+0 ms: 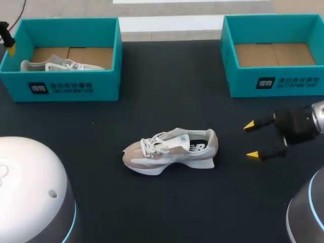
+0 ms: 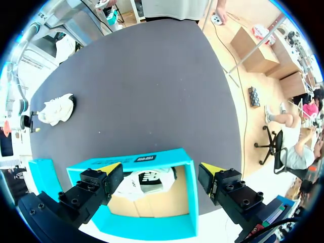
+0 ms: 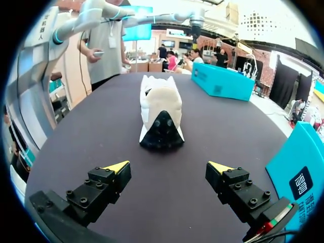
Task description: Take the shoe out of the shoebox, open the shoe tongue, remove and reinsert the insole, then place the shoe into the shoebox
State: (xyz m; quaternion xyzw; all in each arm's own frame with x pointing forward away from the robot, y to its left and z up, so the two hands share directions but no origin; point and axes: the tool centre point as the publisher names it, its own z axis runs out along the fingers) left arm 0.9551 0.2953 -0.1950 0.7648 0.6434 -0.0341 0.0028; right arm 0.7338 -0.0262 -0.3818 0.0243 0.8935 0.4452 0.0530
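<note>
A beige and white shoe (image 1: 169,151) lies upright on the black table, toe to the left, laces loose. My right gripper (image 1: 251,139) hangs open just right of its heel; in the right wrist view the heel of the shoe (image 3: 161,115) is straight ahead of the open gripper (image 3: 169,169), with a gap between them. A second white shoe (image 1: 61,65) lies in the left teal shoebox (image 1: 66,88). My left gripper (image 2: 159,174) is open above that shoebox (image 2: 190,192) and the shoe inside it (image 2: 144,182). One yellow fingertip (image 1: 10,49) shows at the box's left wall.
An empty teal shoebox (image 1: 273,81) with a cardboard floor stands at the back right, its wall (image 3: 304,172) close beside my right gripper. Bare black table surrounds the shoe. The round grey bases of my arms fill the near corners.
</note>
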